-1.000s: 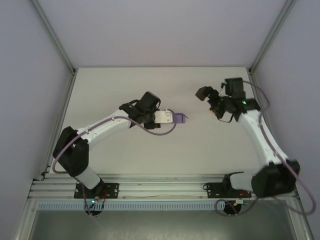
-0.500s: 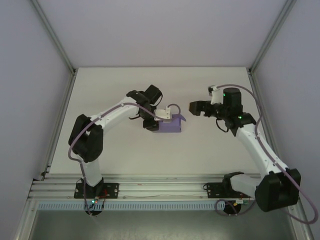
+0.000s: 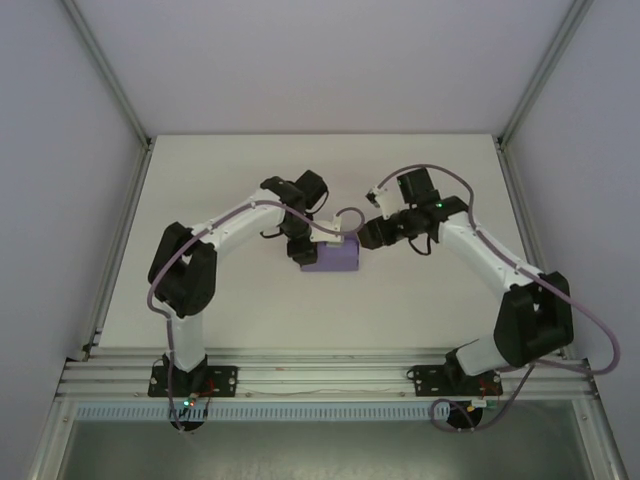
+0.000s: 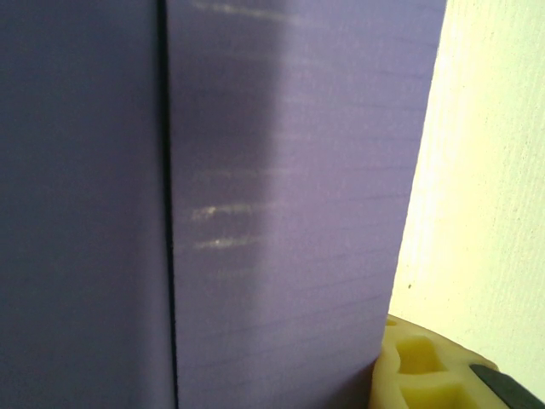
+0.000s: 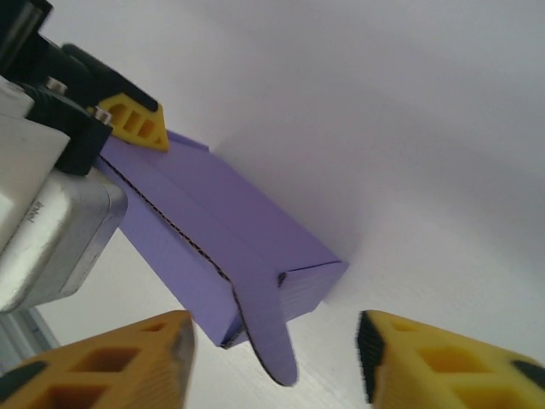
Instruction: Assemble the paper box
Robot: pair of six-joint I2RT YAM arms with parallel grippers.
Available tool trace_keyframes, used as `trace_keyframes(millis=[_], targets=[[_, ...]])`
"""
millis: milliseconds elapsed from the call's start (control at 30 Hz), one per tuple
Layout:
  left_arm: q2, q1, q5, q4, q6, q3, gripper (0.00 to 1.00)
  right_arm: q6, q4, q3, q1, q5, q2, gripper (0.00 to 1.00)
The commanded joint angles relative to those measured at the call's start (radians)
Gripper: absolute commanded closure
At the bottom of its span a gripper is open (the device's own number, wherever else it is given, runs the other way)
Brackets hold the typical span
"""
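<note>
- Box (image 3: 332,259) sits mid-frame in the top view, apparently on the bench (image 3: 230,180), between the two arms.
- Its long axis runs left-right in the top view. In the right wrist view it runs from upper left to lower centre, with the open end nearest the camera.
- Left end effector (image 3: 322,246) is clamped on the box's left part. In the right wrist view one yellow fingertip (image 5: 132,119) presses on the far top edge.
- Right end effector (image 3: 366,236) is just beside the box's right end and faces it. Its jaws are apart and hold nothing.
- Key relation: the flap (image 5: 266,341) hangs from the near end in the gap between the right fingers, touching neither.
- The right arm is the nearer one to that end, so I judge the next move to be a tuck or pinch of the flap, with the left arm bracing.
- Box look:
  - matte purple card, already a closed rectangular shape
  - raw, wavy cut edge along the top seam
  - rounded tongue flap not yet tucked
  - in the left wrist view, a dark vertical seam line and faint ribbing on the card
</note>
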Motion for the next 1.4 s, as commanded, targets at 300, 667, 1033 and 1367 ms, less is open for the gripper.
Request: trace_keyframes(millis=[300, 667, 1033, 1367], targets=[[0.054, -0.001, -0.011, -0.069, -0.019, 0.066, 0.7, -0.011, -0.083, 0.084, 0.022, 0.028, 0.076, 0.8], [0.056, -0.009, -0.012, -0.063, -0.029, 0.063, 0.7, 0.091, -0.073, 0.118, 0.029, 0.005, 0.117, 1.0], [0.062, -0.015, -0.011, -0.051, -0.042, 0.077, 0.71, 0.655, 0.492, -0.171, 0.101, 0.086, 0.005, 1.0], [0.072, -0.018, -0.001, -0.046, -0.057, 0.079, 0.71, 0.55, 0.48, -0.297, 0.186, 0.323, -0.036, 1.0]])
